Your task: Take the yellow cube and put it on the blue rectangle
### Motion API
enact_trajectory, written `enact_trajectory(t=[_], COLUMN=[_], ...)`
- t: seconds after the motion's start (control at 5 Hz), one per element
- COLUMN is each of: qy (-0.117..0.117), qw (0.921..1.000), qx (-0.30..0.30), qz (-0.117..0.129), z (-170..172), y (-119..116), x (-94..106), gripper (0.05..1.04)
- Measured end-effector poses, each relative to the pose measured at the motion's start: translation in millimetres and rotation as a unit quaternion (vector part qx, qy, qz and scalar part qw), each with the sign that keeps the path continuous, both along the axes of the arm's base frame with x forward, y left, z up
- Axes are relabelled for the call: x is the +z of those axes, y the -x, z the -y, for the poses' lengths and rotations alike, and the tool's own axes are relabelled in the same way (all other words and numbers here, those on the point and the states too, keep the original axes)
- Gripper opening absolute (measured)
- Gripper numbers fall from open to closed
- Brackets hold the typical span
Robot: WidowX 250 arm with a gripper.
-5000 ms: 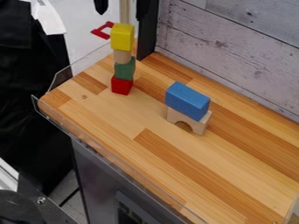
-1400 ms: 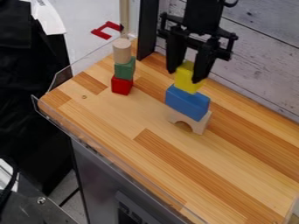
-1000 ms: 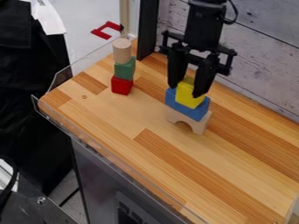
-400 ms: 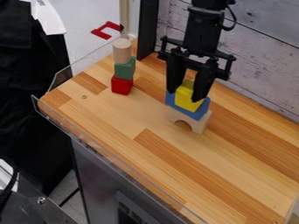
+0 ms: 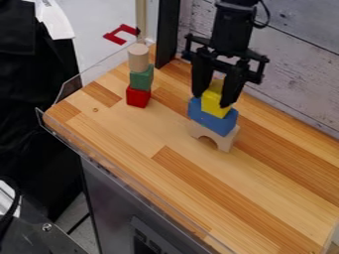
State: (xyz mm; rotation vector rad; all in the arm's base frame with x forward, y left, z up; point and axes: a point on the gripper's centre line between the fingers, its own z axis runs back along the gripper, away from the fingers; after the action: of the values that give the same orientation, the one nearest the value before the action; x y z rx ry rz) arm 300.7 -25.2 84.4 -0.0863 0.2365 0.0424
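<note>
A robotics lab, by all appearances, where a jointed black robot arm (image 5: 233, 30) hangs over a wooden desk (image 5: 159, 173) edged in clear plastic (image 5: 71, 85).

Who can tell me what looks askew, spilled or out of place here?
One thing: a red bracket-shaped piece looks stray, beyond the edge of the wooden counter. The red-based stack and the blue block on its arch look steady; nothing looks spilled.
</note>
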Motion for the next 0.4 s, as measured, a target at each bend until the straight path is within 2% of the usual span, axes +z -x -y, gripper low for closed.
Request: enact_trajectory(t=[0.2, 0.4], qy=[-0.004, -0.004], qw=[1.0000, 0.9999], qx=[0.006, 0.016], qz=[0.007, -0.004], z=[-3.9, -6.6], y=[-4.2, -3.7], x=[3.6, 1.1], gripper=[0.606, 0.829])
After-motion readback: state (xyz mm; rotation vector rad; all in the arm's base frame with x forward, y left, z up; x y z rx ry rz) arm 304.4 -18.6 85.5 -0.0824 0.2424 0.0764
